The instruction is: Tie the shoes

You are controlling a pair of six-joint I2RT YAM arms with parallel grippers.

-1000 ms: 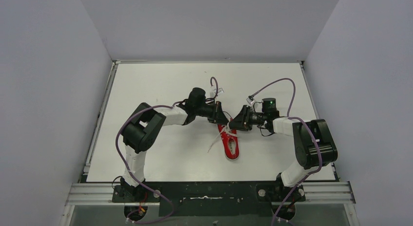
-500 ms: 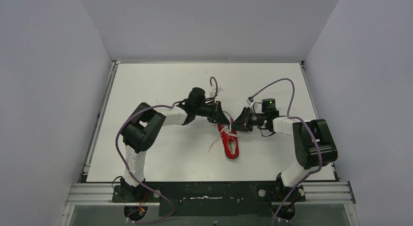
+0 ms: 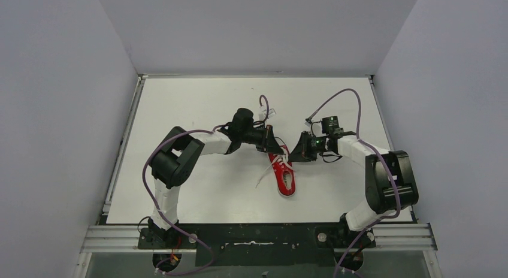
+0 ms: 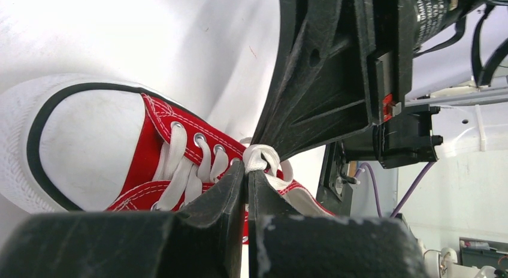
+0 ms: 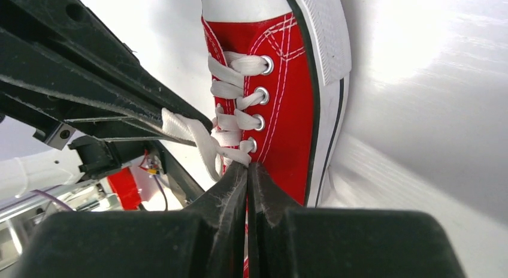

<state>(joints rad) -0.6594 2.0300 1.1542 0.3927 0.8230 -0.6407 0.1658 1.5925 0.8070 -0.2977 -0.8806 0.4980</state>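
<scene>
The left arm (image 3: 200, 145), black and white with a purple cable, reaches from its base toward the small red canvas sneaker (image 3: 285, 178) and ends at the far left side of the shoe. Its black two-finger left gripper (image 4: 247, 170) is closed, and the fingertips pinch the white lace (image 4: 259, 157). The right arm (image 3: 359, 151) bends in from the other side. Its right gripper (image 5: 247, 167) meets the sneaker at the far right, jaws pressed together on the same lace. Both grippers stand close, tips facing each other.
</scene>
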